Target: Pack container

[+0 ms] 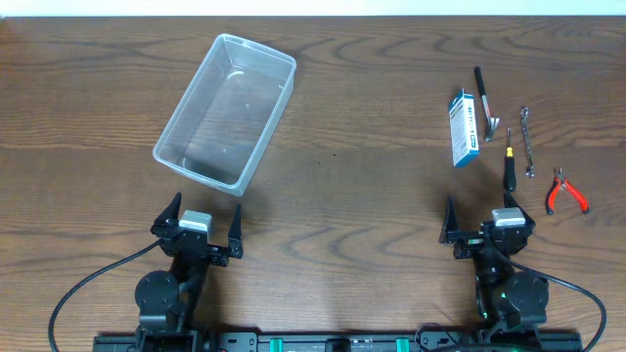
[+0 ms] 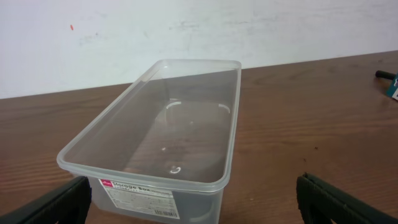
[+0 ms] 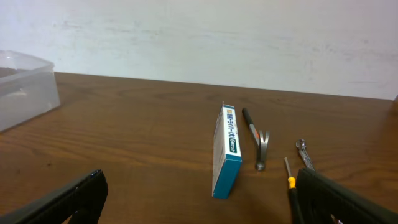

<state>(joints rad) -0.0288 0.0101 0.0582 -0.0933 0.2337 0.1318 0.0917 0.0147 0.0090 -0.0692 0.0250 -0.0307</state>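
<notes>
Two wide-spread, empty end effectors are shown: left end effector point(image 1: 206, 202) facing the container point(image 1: 227, 108), right end effector point(image 1: 481, 205) facing a box point(image 1: 464, 127).

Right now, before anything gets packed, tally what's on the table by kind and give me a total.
Clear container: 1
Blue-and-white box: 1
Hammer: 1
Screwdriver: 1
Wrench: 1
Red-handled pliers: 1
Total: 6
</notes>
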